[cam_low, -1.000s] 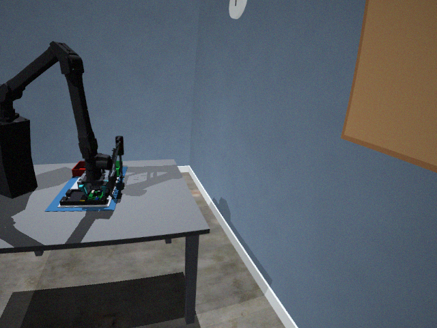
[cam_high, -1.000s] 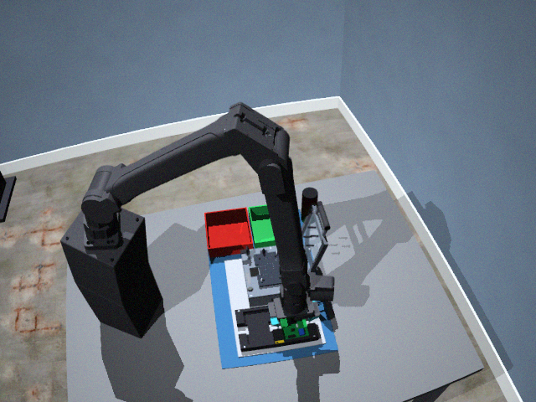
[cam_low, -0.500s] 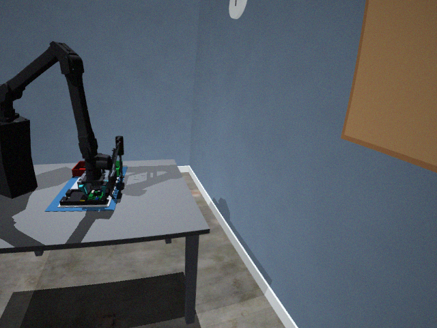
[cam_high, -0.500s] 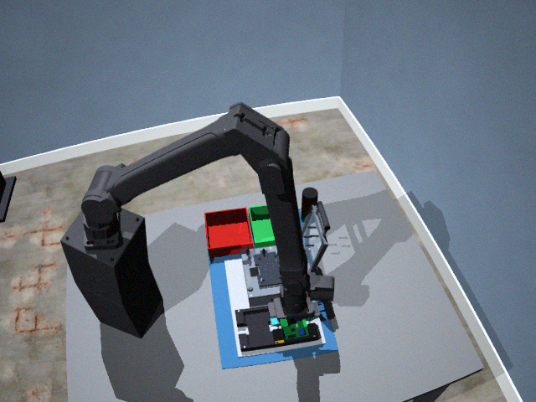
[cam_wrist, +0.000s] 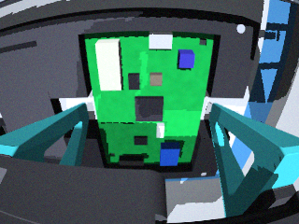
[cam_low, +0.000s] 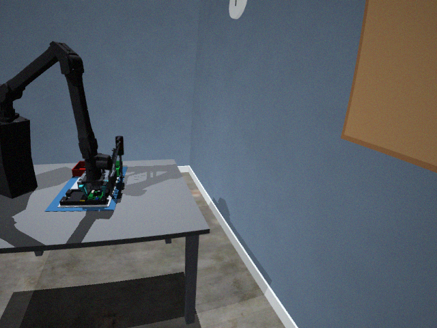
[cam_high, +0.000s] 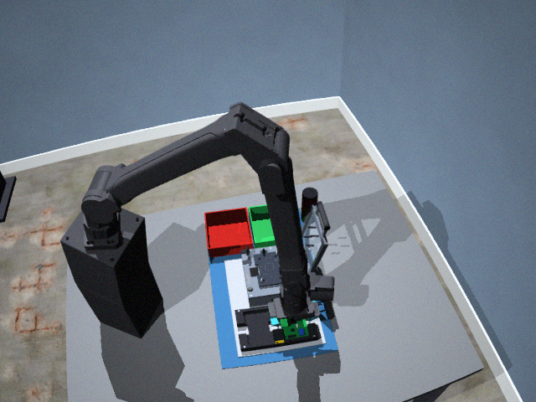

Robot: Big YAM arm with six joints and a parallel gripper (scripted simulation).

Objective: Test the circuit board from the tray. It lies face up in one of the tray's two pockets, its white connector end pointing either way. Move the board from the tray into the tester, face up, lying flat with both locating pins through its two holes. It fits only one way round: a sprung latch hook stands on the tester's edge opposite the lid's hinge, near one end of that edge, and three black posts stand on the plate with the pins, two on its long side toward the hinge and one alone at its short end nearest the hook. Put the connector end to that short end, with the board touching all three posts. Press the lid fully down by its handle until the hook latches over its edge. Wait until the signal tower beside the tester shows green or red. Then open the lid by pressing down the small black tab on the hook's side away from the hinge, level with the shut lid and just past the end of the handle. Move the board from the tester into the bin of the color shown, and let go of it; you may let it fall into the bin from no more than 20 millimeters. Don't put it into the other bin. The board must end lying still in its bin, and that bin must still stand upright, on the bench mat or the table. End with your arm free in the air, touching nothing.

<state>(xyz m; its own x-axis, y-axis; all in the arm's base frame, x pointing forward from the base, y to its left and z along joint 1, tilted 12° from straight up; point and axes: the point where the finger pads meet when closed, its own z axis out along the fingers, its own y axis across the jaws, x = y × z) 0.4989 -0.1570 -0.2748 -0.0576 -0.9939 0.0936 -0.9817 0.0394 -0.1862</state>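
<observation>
The green circuit board (cam_high: 295, 331) (cam_low: 94, 195) (cam_wrist: 149, 81) lies face up in the right pocket of the black tray (cam_high: 260, 342) (cam_low: 70, 199). Its white parts sit toward the top of the wrist view. My gripper (cam_high: 291, 323) (cam_low: 89, 188) (cam_wrist: 149, 110) is open and points straight down just above the board. One teal finger stands on each long side of the board, and neither touches it. The tray's left pocket is empty. The tester (cam_high: 265, 269) stands behind the tray with its lid (cam_high: 316, 234) (cam_low: 116, 155) raised upright.
The red bin (cam_high: 228, 231) (cam_low: 78, 168) and the green bin (cam_high: 261, 229) stand side by side behind the tester. The dark signal tower (cam_high: 309, 198) stands by the lid. Everything sits on a blue mat (cam_high: 224, 346) (cam_low: 56, 206). The arm's base (cam_high: 108, 276) is at the left.
</observation>
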